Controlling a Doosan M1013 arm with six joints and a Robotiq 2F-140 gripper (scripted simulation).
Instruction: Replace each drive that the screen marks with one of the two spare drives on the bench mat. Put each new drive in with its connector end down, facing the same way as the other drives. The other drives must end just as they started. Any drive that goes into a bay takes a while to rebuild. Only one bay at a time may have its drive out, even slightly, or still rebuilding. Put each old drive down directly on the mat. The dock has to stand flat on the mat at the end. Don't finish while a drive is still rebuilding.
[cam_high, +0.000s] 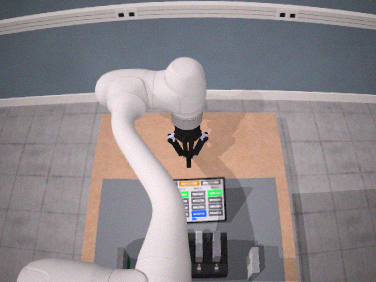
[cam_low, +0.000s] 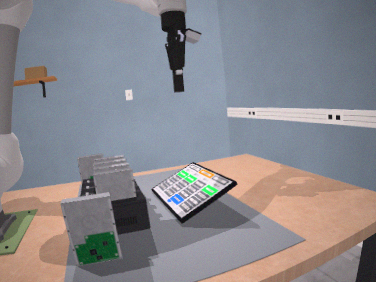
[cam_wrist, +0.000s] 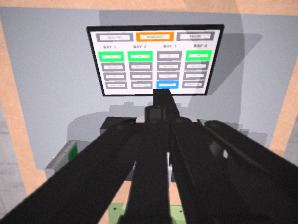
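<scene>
On wood-toned counter (cam_high: 250, 145) (cam_low: 320, 200) (cam_wrist: 150, 5), gray mat (cam_high: 130, 210) (cam_low: 240, 245) (cam_wrist: 50, 90) with dock (cam_high: 220, 270) (cam_low: 140, 215) (cam_wrist: 117, 122), upright drives in bays. One drive (cam_high: 254, 262) (cam_low: 90, 215) standing on mat at dock's near side in exterior view; other beyond. Tilted screen (cam_high: 206, 200) (cam_low: 194, 190) (cam_wrist: 155, 60) beside dock. Blue-gray wall (cam_high: 190, 45) (cam_low: 290, 60), socket strip (cam_high: 200, 10) (cam_low: 300, 116), gray tile floor (cam_high: 330, 150). Pincer (cam_high: 188, 162) (cam_low: 178, 85) (cam_wrist: 161, 102) pressed together, holding nothing, above counter. Dock partly behind arm in top view, mostly behind pincer in wrist. Small screen text unreadable.
</scene>
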